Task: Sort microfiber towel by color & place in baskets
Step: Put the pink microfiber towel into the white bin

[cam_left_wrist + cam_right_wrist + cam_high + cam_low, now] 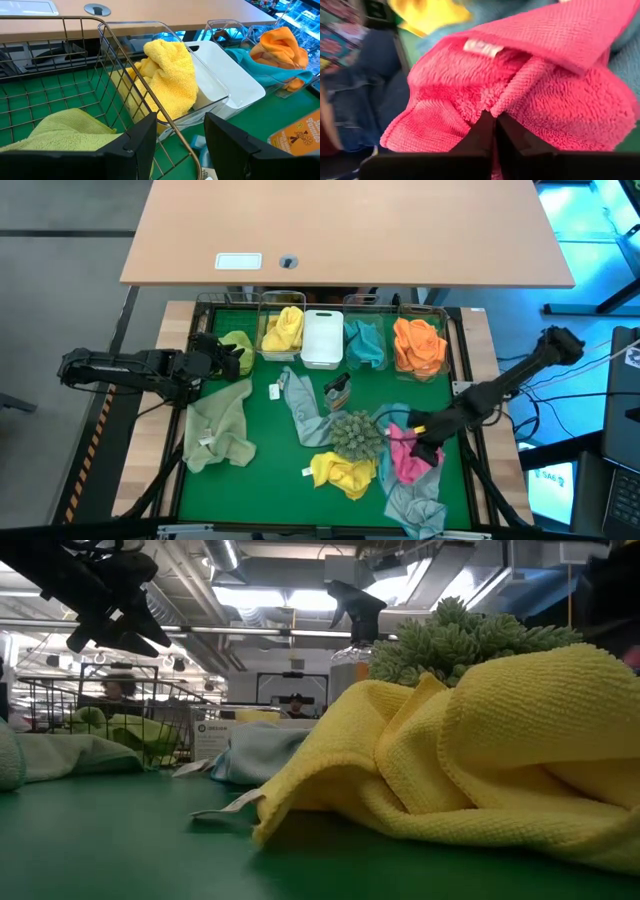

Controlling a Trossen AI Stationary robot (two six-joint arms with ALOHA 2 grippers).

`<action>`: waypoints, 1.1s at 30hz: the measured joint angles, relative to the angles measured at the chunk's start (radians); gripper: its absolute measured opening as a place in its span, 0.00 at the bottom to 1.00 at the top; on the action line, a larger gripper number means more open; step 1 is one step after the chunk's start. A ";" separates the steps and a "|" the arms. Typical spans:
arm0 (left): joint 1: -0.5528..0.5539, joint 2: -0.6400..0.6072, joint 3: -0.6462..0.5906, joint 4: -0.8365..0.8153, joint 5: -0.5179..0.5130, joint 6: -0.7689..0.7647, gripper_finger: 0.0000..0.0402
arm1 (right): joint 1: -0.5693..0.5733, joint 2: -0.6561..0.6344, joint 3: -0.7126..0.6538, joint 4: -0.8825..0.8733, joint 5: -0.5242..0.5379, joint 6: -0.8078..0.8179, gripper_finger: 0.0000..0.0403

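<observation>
While yellow, teal and orange towels already fill baskets (418, 314), right gripper (418, 442) pinches the pink towel (404, 458) on the mat, left gripper (212, 358) hovers open, several towels remain.

You get the whole desk (300, 480) from straight overhead; your low camera peers level across it. Each wrist camera sits close behind its hand; overhead and left-wrist views share the baskets (210, 85).

spiky grey-green ball (354, 435) mid-mat, small printed packet (337, 390) just behind it, wooden desk (350, 225) beyond, white label (238, 262) on it
</observation>
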 joint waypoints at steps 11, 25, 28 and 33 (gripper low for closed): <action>0.000 0.000 0.000 0.000 0.000 0.000 0.39 | 0.000 -0.267 0.001 0.008 0.214 -0.008 0.01; 0.000 0.000 0.000 0.000 0.000 0.000 0.39 | 0.000 -0.484 0.003 0.291 0.666 -0.272 0.01; 0.000 0.000 0.000 0.000 0.000 0.000 0.39 | 0.000 -0.493 0.003 0.388 0.697 -0.409 0.01; 0.000 0.000 0.000 0.001 0.000 0.000 0.39 | 0.000 -0.477 0.003 0.555 0.714 -0.633 0.01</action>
